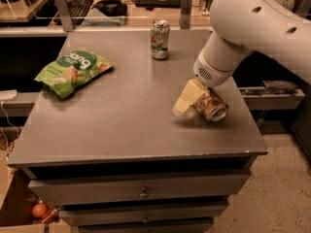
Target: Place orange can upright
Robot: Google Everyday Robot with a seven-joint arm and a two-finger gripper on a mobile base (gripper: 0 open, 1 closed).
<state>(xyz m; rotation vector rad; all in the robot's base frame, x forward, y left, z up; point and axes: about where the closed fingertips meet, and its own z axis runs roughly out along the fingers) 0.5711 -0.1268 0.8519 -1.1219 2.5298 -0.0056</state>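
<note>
The orange can (214, 108) lies on its side on the grey table (116, 120), near the right edge, with its silver end facing front right. My gripper (186, 100) hangs from the white arm (243, 28) and is low at the can's left end, covering part of it. The can is tilted flat, not upright.
A white-and-green can (160, 39) stands upright at the back middle of the table. A green chip bag (73, 72) lies at the left. Drawers (141, 191) sit below the table top. A desk with a keyboard (77, 4) stands behind the table.
</note>
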